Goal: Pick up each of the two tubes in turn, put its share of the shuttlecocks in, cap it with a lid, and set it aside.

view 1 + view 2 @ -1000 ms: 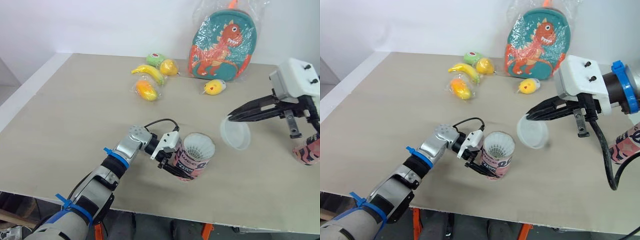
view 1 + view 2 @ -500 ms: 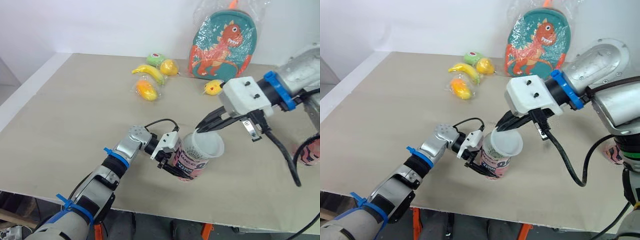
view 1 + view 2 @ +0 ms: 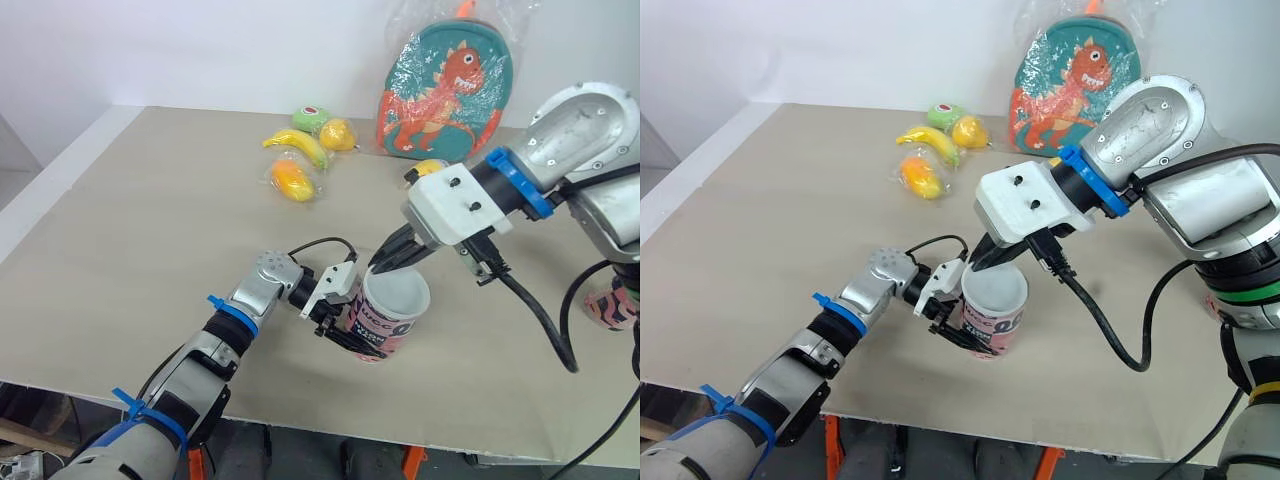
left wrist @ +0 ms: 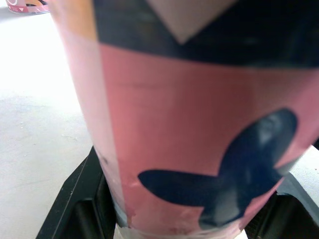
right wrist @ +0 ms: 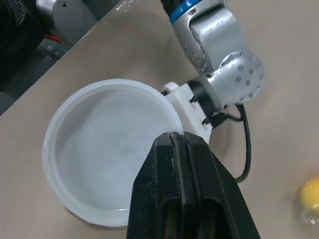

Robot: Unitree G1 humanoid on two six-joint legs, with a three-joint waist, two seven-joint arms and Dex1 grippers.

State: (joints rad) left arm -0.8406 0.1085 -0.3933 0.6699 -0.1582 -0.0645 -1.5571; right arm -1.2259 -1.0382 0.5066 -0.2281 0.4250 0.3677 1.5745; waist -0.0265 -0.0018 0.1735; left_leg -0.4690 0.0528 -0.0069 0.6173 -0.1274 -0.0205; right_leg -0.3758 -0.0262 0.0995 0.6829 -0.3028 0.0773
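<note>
A pink printed tube (image 3: 388,328) stands on the table near its front edge, and my left gripper (image 3: 343,328) is shut on its side. In the left wrist view the tube's wall (image 4: 199,124) sits between the black fingers (image 4: 75,209). A translucent white lid (image 3: 398,292) rests over the tube's mouth and hides what is inside. My right gripper (image 3: 382,264) is shut on the lid's far rim. From the right wrist the lid (image 5: 99,154) appears as a round dish under the closed fingertips (image 5: 175,149). The second pink tube (image 3: 612,305) stands at the far right.
A dinosaur backpack in a plastic bag (image 3: 445,90) leans against the back wall. Bagged toy fruit lies at the back: a banana (image 3: 300,146), an orange piece (image 3: 292,181), a green one (image 3: 311,118) and a yellow one (image 3: 339,133). The table's front edge (image 3: 450,455) runs close below the tube.
My right gripper has carried the lid left and down from mid-air onto the tube's mouth, covering the shuttlecocks. The left gripper and tube have stayed put.
</note>
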